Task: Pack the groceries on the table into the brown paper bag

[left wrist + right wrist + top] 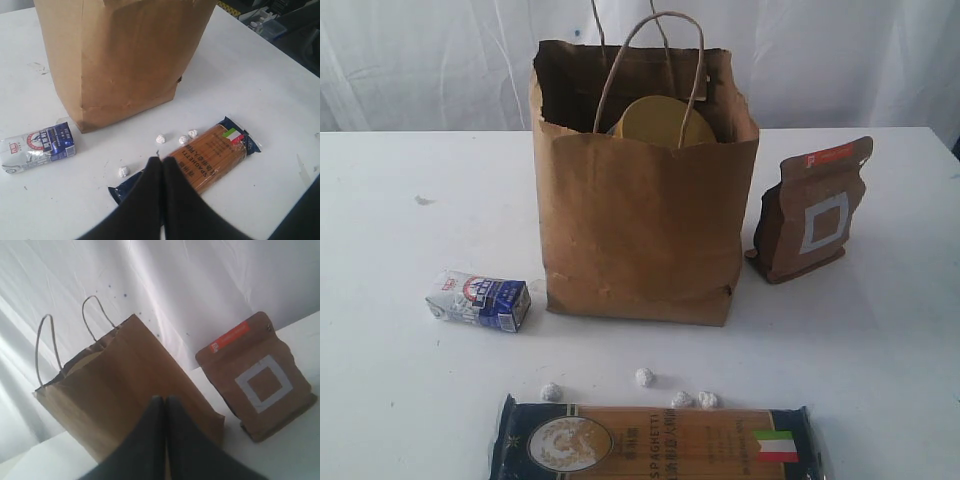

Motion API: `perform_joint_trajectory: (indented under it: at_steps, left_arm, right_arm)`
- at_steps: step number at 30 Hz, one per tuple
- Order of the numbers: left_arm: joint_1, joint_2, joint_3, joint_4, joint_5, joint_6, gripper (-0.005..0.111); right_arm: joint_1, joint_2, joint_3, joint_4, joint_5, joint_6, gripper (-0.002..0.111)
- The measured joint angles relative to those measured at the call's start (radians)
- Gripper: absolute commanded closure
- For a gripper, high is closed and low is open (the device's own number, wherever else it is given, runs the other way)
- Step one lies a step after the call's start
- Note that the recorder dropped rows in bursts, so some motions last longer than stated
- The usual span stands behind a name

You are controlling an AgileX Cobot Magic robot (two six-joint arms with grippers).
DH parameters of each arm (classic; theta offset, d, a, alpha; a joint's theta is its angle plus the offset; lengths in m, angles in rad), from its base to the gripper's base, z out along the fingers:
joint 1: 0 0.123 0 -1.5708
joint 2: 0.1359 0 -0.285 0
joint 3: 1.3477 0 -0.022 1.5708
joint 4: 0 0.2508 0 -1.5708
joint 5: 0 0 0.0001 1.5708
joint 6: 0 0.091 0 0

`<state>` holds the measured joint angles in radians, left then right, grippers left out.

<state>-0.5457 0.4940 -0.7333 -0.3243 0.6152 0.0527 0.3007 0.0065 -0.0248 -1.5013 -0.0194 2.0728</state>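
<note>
As the bag [640, 230] hides the rest, only a lid [660, 122] shows.

Exterior view: bright, flat, diffuse light. White table [390, 220] near clipped, curtain [420, 60] washed out. Shadows faint and soft, hugged base of brown paper bag [640, 230] and brown pouch [810, 215]. Bag interior went dark. Overall slightly soft. Left wrist view: sharpest; print on blue spaghetti packet [210, 152] legible; left gripper [160, 160] rendered as black featureless mass, edges blurred. Right wrist view: dimmer, greyish, soft focus, horizon tilted; right gripper [164, 399] out of focus.
</note>
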Motion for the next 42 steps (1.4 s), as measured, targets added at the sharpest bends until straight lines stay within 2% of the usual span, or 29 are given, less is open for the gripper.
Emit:
perform_joint_trajectory:
  at_steps: [3, 5, 8, 10, 13, 23, 42]
  left_arm:
    - [0.000, 0.000, 0.000, 0.000, 0.002, 0.000, 0.107]
    - [0.000, 0.000, 0.000, 0.000, 0.002, 0.000, 0.107]
    - [0.000, 0.000, 0.000, 0.000, 0.002, 0.000, 0.107]
    - [0.000, 0.000, 0.000, 0.000, 0.002, 0.000, 0.107]
    - [0.000, 0.000, 0.000, 0.000, 0.002, 0.000, 0.107]
    - [0.000, 0.000, 0.000, 0.000, 0.002, 0.003, 0.107]
    - [0.000, 0.000, 0.000, 0.000, 0.002, 0.004, 0.107]
  right_arm:
    - [0.000, 0.000, 0.007, 0.133, 0.011, -0.200, 0.108]
    - [0.000, 0.000, 0.010, 0.348, 0.019, -0.477, 0.108]
    - [0.000, 0.000, 0.010, 0.805, 0.054, -1.080, 0.108]
    - [0.000, 0.000, 0.010, 1.023, 0.085, -1.410, 0.108]
    - [0.000, 0.000, 0.010, 1.139, 0.130, -1.617, 0.108]
    - [0.000, 0.000, 0.020, 1.186, 0.234, -1.699, 0.108]
    - [0.000, 0.000, 0.020, 1.238, 0.252, -1.713, 0.108]
